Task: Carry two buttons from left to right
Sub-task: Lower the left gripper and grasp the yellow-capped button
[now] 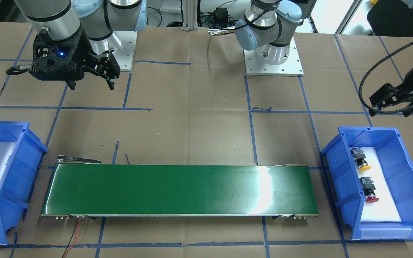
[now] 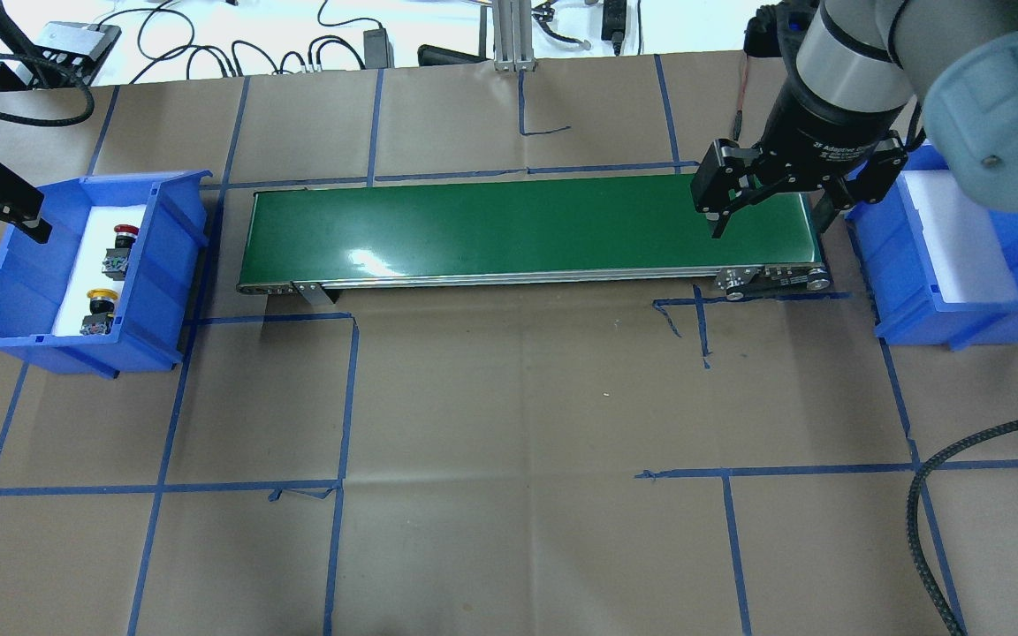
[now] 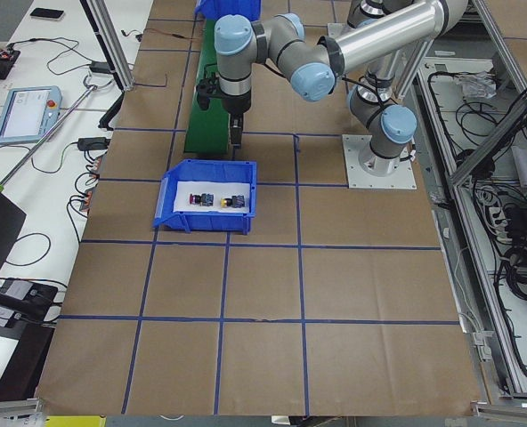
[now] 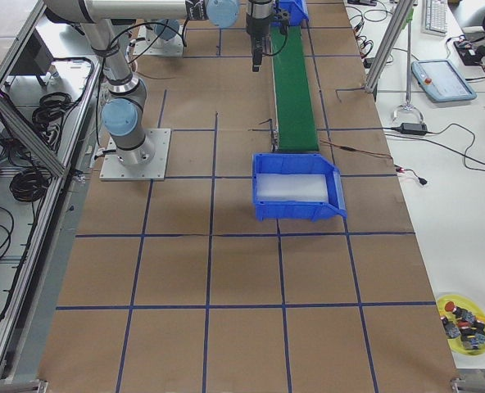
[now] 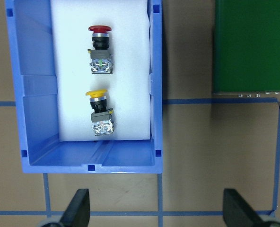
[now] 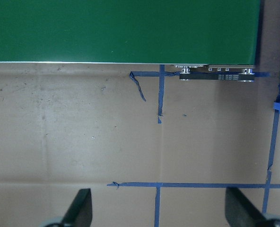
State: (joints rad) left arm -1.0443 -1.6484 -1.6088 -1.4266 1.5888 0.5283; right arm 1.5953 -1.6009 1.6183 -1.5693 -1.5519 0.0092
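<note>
jaws on left gripper [image 5: 156, 210] wide open, empty, hovering near left bin [image 2: 18, 274], robot side. inside on white foam [image 5: 74, 71]: yellow-cap button [image 5: 100, 111], red-cap button [image 5: 100, 49], apart, on their sides. green belt [image 2: 518, 225] across desk [image 2: 509, 397]. right gripper [image 2: 770, 230] near belt's right end, jaws open, empty. right bin [image 2: 911, 291] beside it.

Beyond the black left hand [image 5: 157, 208] sits a blue bin [image 5: 36, 85] lined with white foam [image 5: 74, 71], holding a red-capped button [image 5: 100, 52] and a yellow-capped button [image 5: 100, 111], both black-grey bodied. The conveyor belt [image 5: 251, 47] is green; the bench [image 5: 201, 156] brown, gridded with blue tape [image 5: 215, 101].
</note>
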